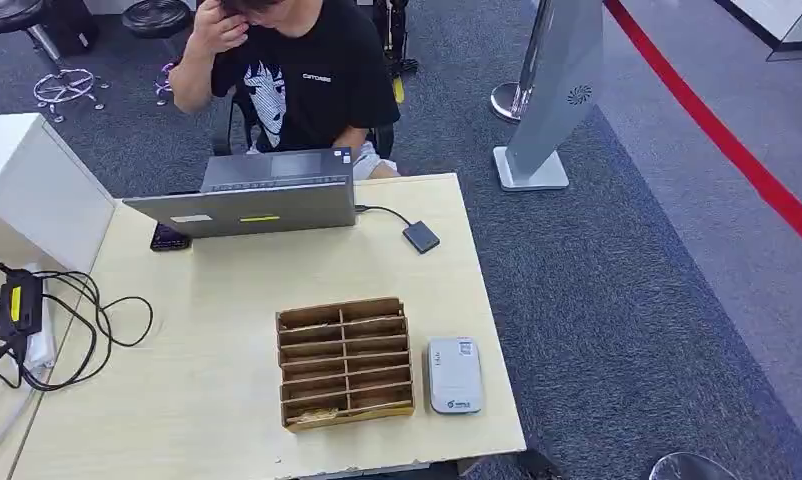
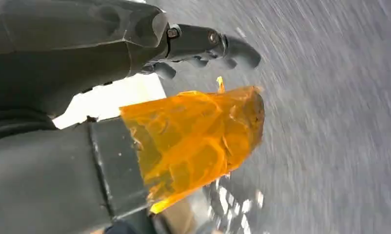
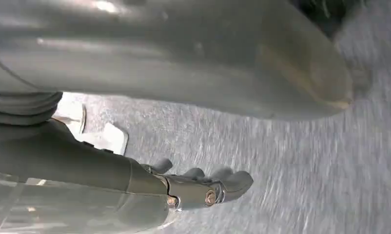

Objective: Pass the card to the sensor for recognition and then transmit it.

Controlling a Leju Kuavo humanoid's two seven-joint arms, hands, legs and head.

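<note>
A wooden card rack (image 1: 345, 362) with several slots stands on the pale table (image 1: 217, 330), near its front edge. Something pale lies in the rack's nearest left slot (image 1: 312, 412); I cannot tell whether it is a card. A white card sensor (image 1: 454, 375) lies flat just right of the rack. My left hand (image 2: 110, 53) hangs over grey carpet, its dark fingers (image 2: 208, 44) straight and apart from a thumb wrapped in orange tape (image 2: 198, 136), holding nothing. My right hand (image 3: 135, 180) also hangs over carpet with fingers (image 3: 208, 187) stretched out and holds nothing.
A person sits behind an open laptop (image 1: 252, 200) at the table's far side. A phone (image 1: 169, 238) and a small dark adapter (image 1: 421, 237) lie near it. Black cables (image 1: 77, 330) sprawl at the left. A white box (image 1: 32, 185) stands far left, a grey stand (image 1: 552, 100) on the carpet.
</note>
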